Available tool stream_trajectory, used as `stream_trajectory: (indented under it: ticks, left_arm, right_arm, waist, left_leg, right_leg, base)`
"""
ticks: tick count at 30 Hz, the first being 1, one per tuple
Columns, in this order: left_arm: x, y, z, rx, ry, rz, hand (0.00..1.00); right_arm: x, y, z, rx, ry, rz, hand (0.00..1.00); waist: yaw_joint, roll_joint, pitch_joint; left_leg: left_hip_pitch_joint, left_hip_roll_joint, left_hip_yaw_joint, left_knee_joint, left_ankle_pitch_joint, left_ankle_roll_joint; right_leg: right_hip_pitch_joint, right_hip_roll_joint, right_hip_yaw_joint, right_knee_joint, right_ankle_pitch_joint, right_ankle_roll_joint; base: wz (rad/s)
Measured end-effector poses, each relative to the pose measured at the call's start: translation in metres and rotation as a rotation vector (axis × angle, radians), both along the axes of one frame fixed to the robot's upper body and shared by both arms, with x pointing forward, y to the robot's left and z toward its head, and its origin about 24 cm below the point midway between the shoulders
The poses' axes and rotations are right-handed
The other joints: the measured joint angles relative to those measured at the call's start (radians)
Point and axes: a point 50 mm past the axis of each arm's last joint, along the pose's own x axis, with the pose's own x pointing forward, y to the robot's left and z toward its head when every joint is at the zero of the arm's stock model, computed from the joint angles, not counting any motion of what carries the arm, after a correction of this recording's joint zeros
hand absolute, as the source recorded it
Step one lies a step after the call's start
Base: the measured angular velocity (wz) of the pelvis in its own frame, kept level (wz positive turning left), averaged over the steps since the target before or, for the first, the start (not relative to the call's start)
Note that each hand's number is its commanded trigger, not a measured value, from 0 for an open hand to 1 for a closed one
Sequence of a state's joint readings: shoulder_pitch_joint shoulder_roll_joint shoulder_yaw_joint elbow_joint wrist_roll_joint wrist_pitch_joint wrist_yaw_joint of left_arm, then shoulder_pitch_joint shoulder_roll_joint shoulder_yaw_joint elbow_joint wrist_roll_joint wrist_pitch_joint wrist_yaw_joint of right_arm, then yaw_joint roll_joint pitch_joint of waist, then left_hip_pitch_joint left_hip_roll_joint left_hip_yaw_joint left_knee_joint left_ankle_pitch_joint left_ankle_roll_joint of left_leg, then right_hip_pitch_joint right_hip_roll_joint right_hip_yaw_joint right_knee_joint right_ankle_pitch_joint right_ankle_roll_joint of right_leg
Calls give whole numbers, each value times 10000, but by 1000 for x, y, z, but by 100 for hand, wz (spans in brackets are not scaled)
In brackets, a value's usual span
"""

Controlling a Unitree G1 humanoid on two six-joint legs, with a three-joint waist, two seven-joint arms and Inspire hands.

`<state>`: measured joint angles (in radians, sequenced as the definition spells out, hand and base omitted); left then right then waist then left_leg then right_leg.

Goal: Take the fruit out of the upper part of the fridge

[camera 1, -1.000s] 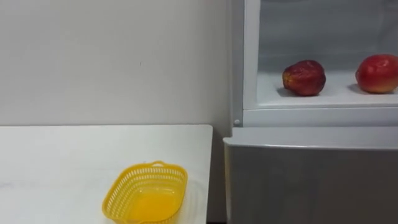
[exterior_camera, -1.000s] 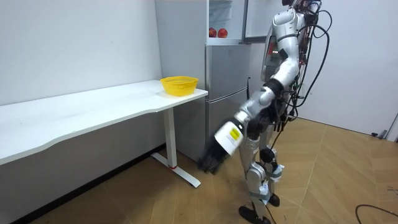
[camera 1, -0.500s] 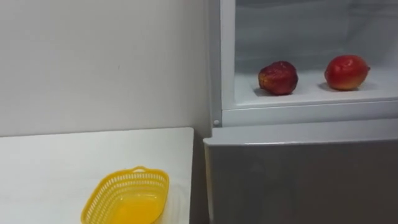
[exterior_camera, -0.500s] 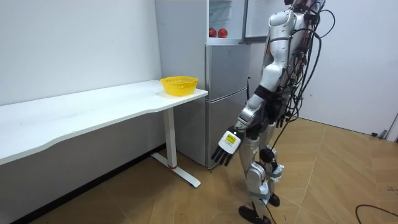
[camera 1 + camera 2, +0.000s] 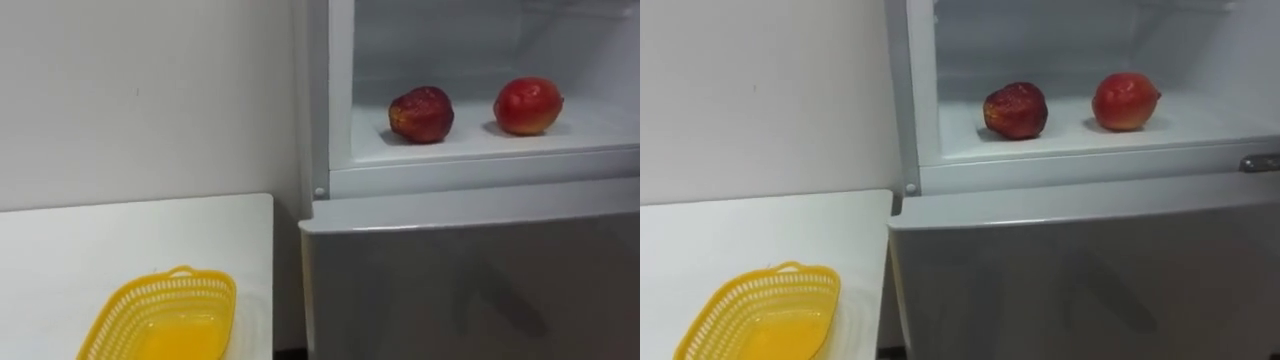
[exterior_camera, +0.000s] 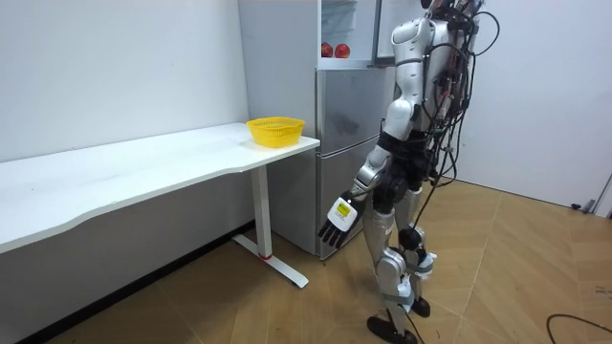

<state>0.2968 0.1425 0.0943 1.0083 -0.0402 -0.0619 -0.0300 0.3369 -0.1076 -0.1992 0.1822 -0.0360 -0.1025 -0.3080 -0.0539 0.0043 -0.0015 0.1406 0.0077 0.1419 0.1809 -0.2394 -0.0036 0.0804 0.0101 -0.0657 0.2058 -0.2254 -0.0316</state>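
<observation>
you see the left hand (image 6: 334, 219) drop low, fingers loose and empty, as the robot squares up to the fridge (image 5: 470, 270), so the dark apple (image 5: 421, 113) and the red apple (image 5: 528, 105) wait unreached on its upper shelf.

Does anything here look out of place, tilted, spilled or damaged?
Nothing stands out. The darker red apple and the brighter red apple sit apart on the upper fridge shelf; the yellow basket stands upright and empty on the white table.
</observation>
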Motion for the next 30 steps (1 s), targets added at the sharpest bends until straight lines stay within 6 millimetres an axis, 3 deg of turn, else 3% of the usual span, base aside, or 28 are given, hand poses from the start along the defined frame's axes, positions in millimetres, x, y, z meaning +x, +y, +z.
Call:
stream_trajectory:
  ticks: [9,14,18,22,27,30]
  left_arm:
    - [-8,4,0,134,149,-500,0]
    - [-17,4,-2,142,492,-516,0]
    - [-23,3,-4,122,957,-1040,0]
    - [-31,2,-4,5,1399,-1513,0]
    - [-29,1,-5,-265,1586,-2208,0]
    - [-27,2,-5,-246,1674,-2330,0]
  right_arm:
    - [19,27,59,-618,-2872,1124,0]
    - [33,49,97,-1138,-4860,2092,0]
    - [44,63,122,-1794,-6073,2816,0]
    - [43,72,133,-1937,-6644,3221,0]
    - [44,90,140,-1673,-7174,4032,0]
    - [48,93,145,-1677,-7495,4200,0]
  waist:
    - [-215,60,-63]
    - [20,104,-65]
    - [119,102,-19]
    - [292,80,0]
    - [575,72,-55]
    - [620,30,-38]
  left_leg:
    - [95,80,264,-182,-3,-2]
    - [80,120,460,-181,-3,-2]
    - [-93,183,440,-178,-3,-2]
    - [-108,188,441,-148,-3,-2]
    - [-54,197,440,-131,-2,-1]
    - [-44,206,416,-134,-2,-1]
  right_leg:
    - [-119,128,354,142,28,-28]
    - [-235,166,385,153,69,-68]
    - [-317,232,319,143,155,-100]
    - [-320,227,313,33,157,-97]
    - [-270,248,292,14,214,-87]
    - [-216,247,237,6,266,-90]
  base:
    - [-16]
    - [-4]
    - [9]
    - [9]
    - [-1]
    - [1]
